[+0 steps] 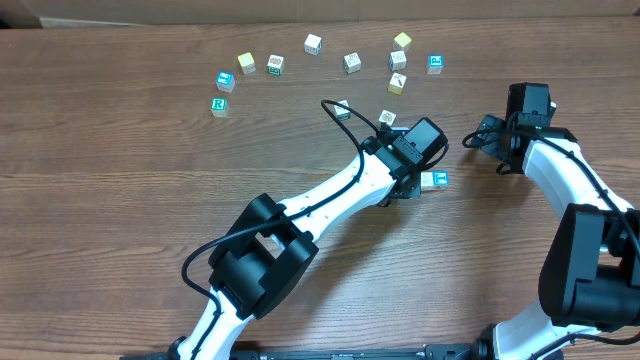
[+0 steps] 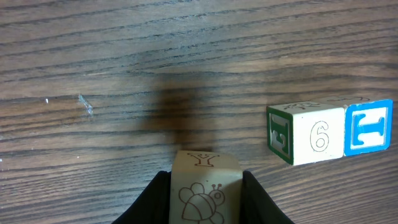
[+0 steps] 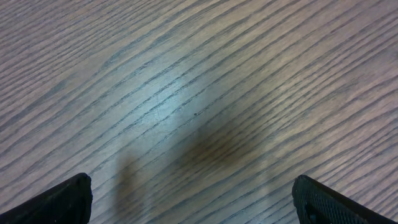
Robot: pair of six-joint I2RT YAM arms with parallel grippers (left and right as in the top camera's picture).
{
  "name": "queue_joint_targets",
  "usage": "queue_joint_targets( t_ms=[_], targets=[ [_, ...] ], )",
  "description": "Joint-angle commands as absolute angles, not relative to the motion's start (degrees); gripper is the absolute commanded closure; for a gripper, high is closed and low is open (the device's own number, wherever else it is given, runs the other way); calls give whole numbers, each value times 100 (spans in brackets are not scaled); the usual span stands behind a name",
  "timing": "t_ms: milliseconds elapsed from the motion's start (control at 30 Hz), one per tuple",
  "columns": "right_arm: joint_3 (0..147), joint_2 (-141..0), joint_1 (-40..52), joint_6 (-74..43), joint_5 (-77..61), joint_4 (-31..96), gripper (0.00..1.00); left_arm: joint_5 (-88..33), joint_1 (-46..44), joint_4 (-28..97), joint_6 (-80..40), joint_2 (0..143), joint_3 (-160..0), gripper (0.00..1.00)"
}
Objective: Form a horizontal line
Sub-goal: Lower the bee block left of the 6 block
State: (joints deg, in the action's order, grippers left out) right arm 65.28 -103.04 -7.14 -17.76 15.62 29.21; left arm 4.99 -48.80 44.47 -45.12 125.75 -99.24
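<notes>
Overhead, the wooden table (image 1: pixel 120 220) has loose cubes (image 1: pixel 313 43) scattered in an arc near its far edge. The right gripper (image 3: pixel 199 208) is spread wide over bare wood, while the left gripper (image 2: pixel 205 211) pinches a cream cube (image 2: pixel 205 183) marked "Y". Near that cube but apart from it sits the horizontal line (image 2: pixel 329 134), two touching cubes showing "6" and a blue "T".

Straight two-cube row (image 2: pixel 329 134), faces touching

White arm links (image 1: pixel 340 195), black joints (image 1: pixel 262 250), a thin black cable (image 1: pixel 343 122), black claw fingers (image 3: pixel 62 202).
</notes>
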Motion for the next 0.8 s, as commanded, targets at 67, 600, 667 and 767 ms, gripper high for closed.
queue_joint_targets(
  t_ms=[67,600,667,767],
  targets=[
    [6602,-10298,-720,-1774,1592,2895,0,622,-4945,4431,-4628,12628,-9859,77],
    [6602,-10298,-720,-1774,1592,2895,0,661,-4991,4147,-4630,12628,-9620,76],
    [6602,-10298,-720,-1774,1592,2895,0,661,-4991,4150,-4628,12628,-9620,76],
    [6602,-10298,-720,-1772,1592,2895,0,661,-4991,4152,-4628,12628,-9620,74]
  ],
)
